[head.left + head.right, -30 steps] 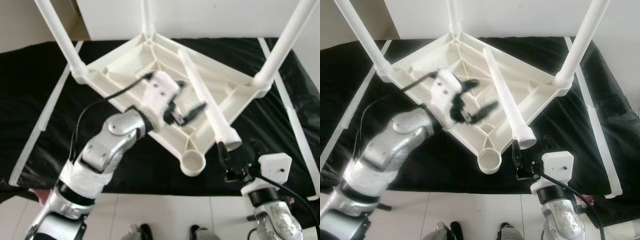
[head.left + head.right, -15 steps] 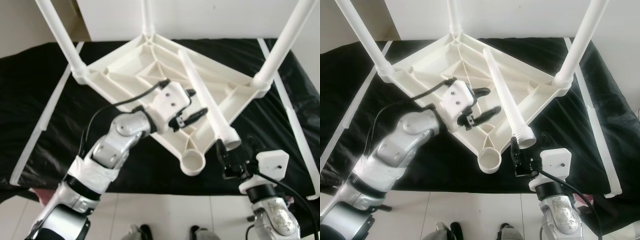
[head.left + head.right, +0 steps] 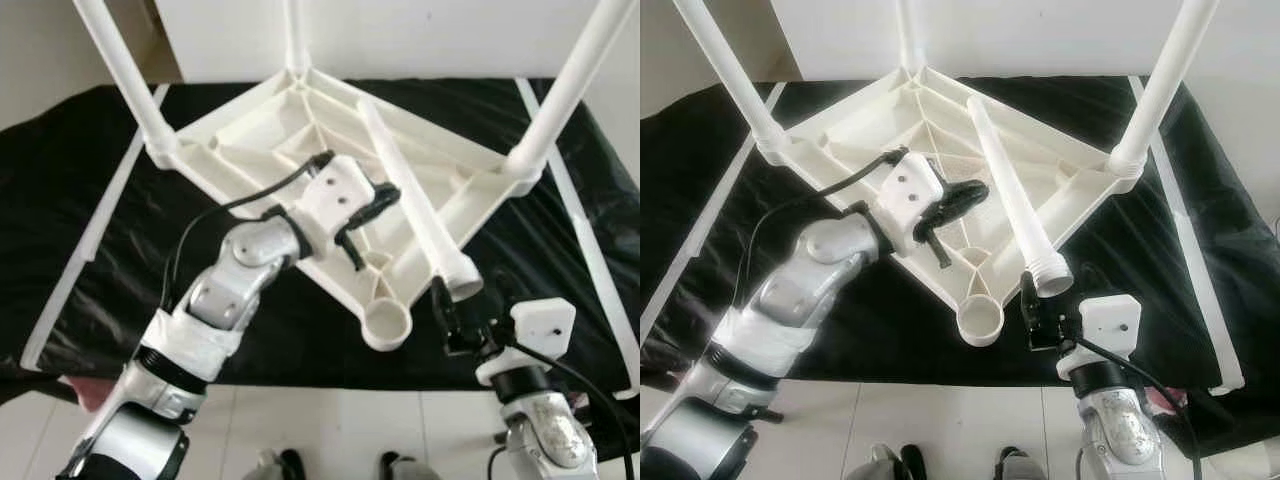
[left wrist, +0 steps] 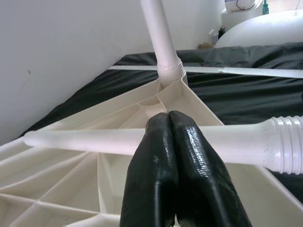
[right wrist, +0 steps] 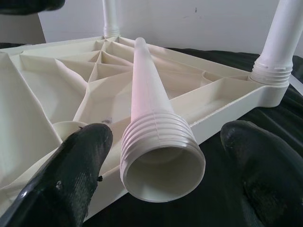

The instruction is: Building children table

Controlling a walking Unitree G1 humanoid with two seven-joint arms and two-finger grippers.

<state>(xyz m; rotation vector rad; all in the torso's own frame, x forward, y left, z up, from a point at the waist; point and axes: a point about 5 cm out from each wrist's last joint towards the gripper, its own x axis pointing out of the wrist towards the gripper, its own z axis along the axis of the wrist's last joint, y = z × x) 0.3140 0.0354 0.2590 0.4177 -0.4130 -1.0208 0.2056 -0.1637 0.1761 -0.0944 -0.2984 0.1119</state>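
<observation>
I've got the white kids' tabletop [image 3: 300, 130] upside down on a black cloth [image 3: 80, 200] w/ white stripes, white wall [image 3: 1040, 35] behind, pale tiled floor [image 3: 330, 430] in front. Three legs stand screwed in; the loose leg [image 3: 1012, 205] lies across the underside, threaded end by the empty corner socket [image 3: 980, 320]. Left claw [image 3: 952, 205] pinched closed, empty, over the ribs just beside that leg. Right claw [image 5: 158, 156] spread wide at its threaded end.

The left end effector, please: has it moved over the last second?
Yes. The left end effector has shut and swung toward the loose leg, slightly nearer the empty socket.
</observation>
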